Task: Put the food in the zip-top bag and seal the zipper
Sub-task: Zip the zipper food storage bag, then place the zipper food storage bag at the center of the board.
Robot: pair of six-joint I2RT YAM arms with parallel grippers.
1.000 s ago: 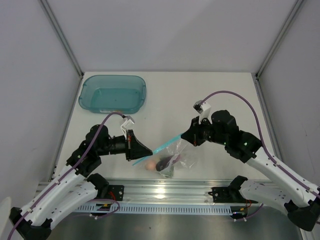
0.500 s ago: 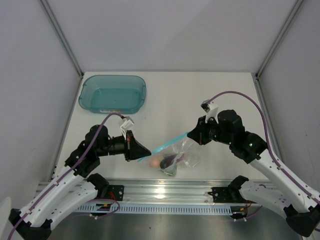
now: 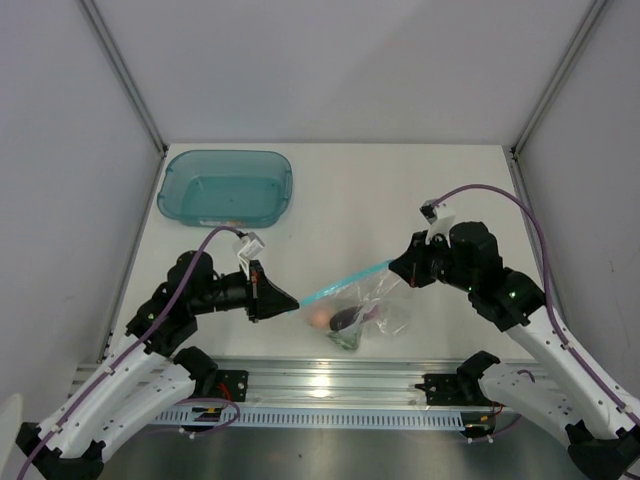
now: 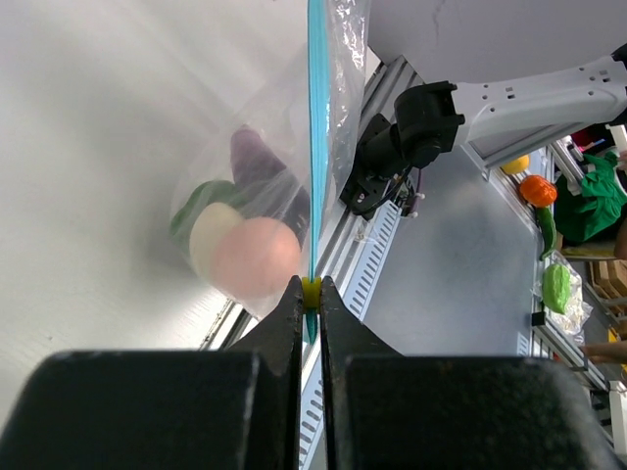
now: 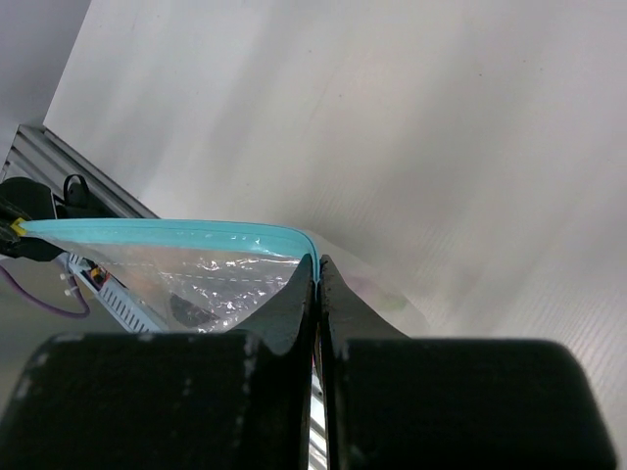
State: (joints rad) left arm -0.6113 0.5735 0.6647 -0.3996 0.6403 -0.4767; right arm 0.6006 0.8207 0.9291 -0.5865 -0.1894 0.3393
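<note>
The clear zip-top bag [image 3: 368, 312] hangs between my two grippers just above the table's near edge. Its light-blue zipper [image 3: 345, 282] is stretched straight between them. My left gripper [image 3: 296, 302] is shut on the zipper's left end, at a small yellow piece [image 4: 311, 290]. At the other end, the right gripper [image 3: 398, 266] is shut on the strip [image 5: 176, 232]. The food sits inside the bag: a pink ball [image 4: 257, 257], a cream ball [image 4: 209, 240], the purple eggplant [image 4: 257, 157] and the green pepper [image 4: 189, 208].
A teal tub [image 3: 226, 187] stands at the back left. An aluminium rail [image 3: 330, 385] runs along the near edge under the bag. White walls close in both sides. Loose toy vegetables [image 4: 538, 189] lie beyond the table.
My right gripper has moved right, pulling the zipper longer and straighter. The bag and its food slid right with it. The left gripper barely moved.
</note>
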